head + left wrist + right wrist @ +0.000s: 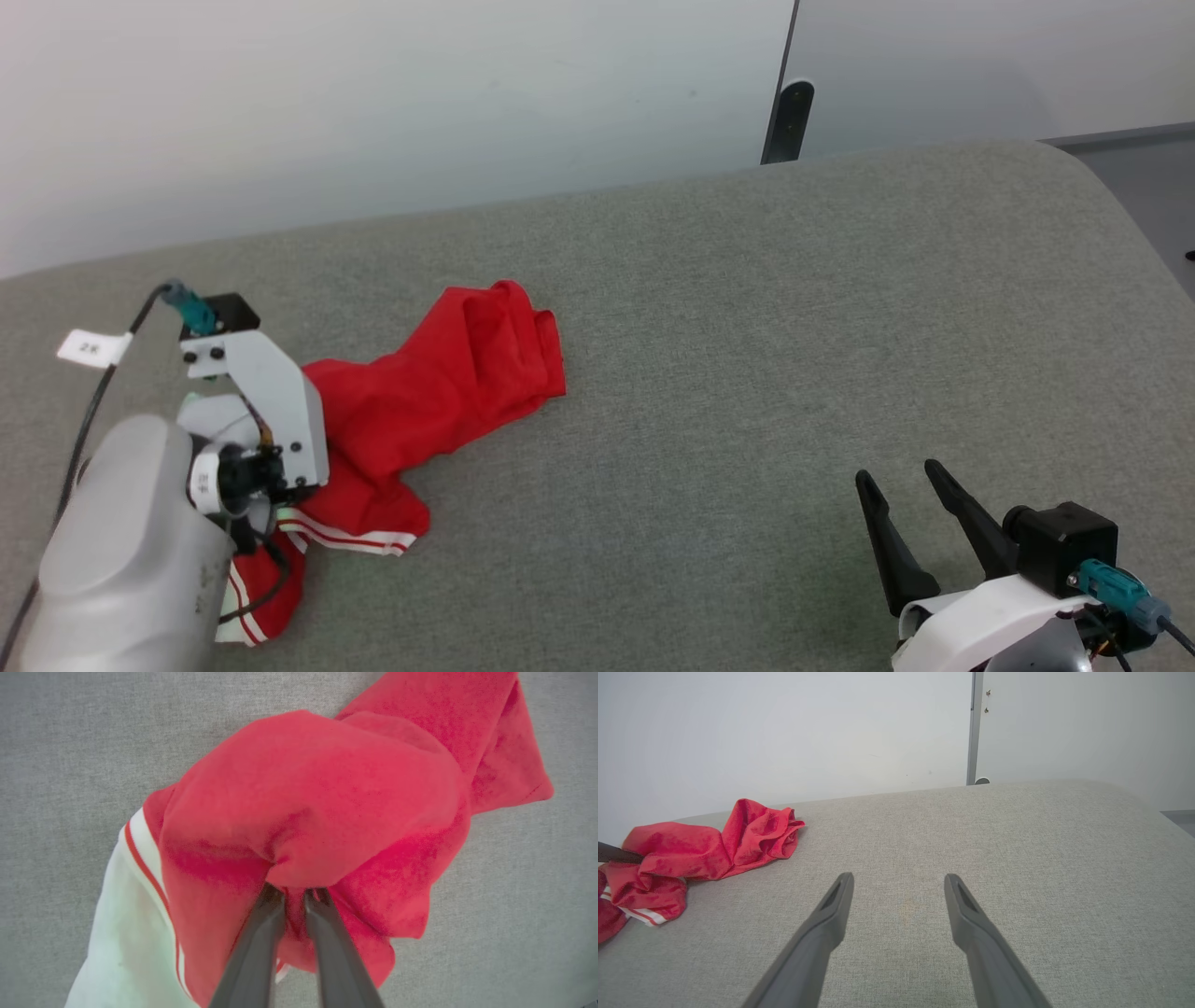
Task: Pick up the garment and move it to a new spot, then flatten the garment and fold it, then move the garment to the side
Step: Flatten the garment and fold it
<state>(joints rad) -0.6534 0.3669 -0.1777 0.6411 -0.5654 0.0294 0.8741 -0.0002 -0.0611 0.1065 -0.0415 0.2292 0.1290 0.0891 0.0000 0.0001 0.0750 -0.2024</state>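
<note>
Your crumpled red jersey T-shirt [439,392], white at the sleeve with red-white stripe trim, lies on the grey fabric-covered surface [747,327], toward nine o'clock in the head view. Your left gripper [294,893] has its dark fingers pinched on a red fold of it. Your right gripper [898,474], at five o'clock, holds its fingers wide apart, well clear of the T-shirt.

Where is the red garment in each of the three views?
Head view: garment left of centre, crumpled.
Left wrist view: garment across the centre.
Right wrist view: garment at the left edge.
Shared landmark: its red-white striped trim, visible in all three.
</note>
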